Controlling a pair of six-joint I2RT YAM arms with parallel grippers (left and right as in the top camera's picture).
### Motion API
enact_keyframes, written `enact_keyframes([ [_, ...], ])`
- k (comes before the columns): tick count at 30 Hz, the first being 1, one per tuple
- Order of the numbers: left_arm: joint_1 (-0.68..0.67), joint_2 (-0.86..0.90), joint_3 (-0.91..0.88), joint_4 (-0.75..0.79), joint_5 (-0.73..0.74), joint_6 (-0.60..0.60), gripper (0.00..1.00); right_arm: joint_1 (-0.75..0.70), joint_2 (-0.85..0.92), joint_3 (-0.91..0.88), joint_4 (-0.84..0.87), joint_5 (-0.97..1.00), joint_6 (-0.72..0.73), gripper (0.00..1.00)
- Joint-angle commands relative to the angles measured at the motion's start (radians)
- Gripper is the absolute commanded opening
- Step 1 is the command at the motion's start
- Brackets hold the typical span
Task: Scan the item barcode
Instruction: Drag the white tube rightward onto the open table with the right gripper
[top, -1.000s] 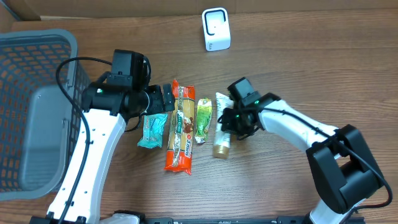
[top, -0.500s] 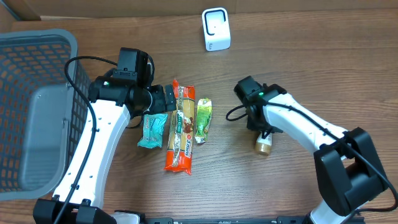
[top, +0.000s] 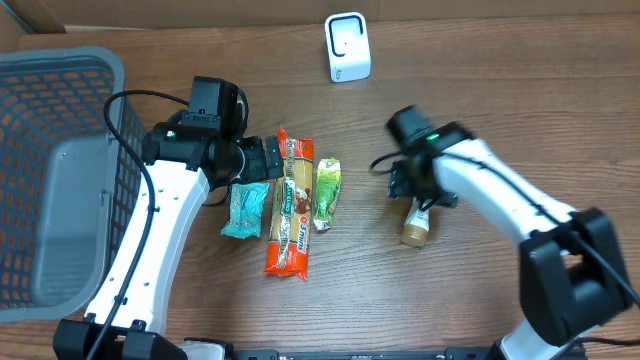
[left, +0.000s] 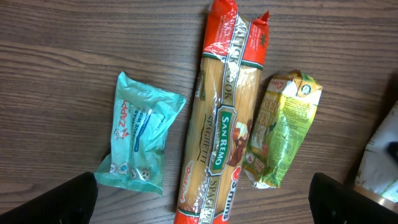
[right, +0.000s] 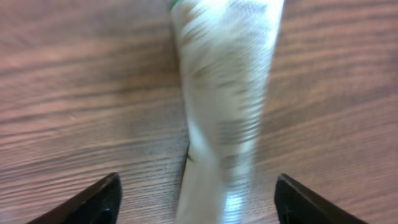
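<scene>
One tube (top: 415, 226) lies between the right gripper (right: 198, 182) fingers, which are spread. It is likely light, soft and slippery, so grip mid-body. Left gripper (left: 202, 194) likewise spread.

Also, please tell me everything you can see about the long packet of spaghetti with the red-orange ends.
The long clear plastic spaghetti packet has red-orange ends and a green oval label reading San Remo. Pale strands show through the middle. It looks sealed and lies flat on the brown wooden table. On one side a teal wipes packet lies close beside it. On the other is a green crinkled snack pouch, whose edge seems to touch it.
</scene>
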Motion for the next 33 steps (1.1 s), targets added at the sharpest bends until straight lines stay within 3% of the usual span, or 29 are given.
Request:
enact_keyframes([
  [1,0.008,0.007,0.005,0.001,0.011,0.008,1.00,-0.149,-0.105,0.031,-0.003,-0.282,-0.208,0.82],
  [5,0.008,0.007,0.005,0.001,0.011,0.008,1.00,-0.310,-0.111,0.018,-0.018,-0.520,-0.383,0.87],
  [11,0.008,0.007,0.005,0.001,0.011,0.008,1.00,-0.456,-0.093,-0.080,0.077,-0.633,-0.404,0.85],
  [22,0.008,0.007,0.005,0.001,0.011,0.008,1.00,-0.473,-0.020,-0.234,0.270,-0.713,-0.385,0.84],
  [27,0.008,0.007,0.005,0.001,0.011,0.008,1.00,-0.464,0.016,-0.269,0.340,-0.728,-0.385,0.75],
  [33,0.008,0.007,0.005,0.001,0.011,0.008,0.99,-0.463,0.021,-0.313,0.427,-0.728,-0.385,0.51],
])
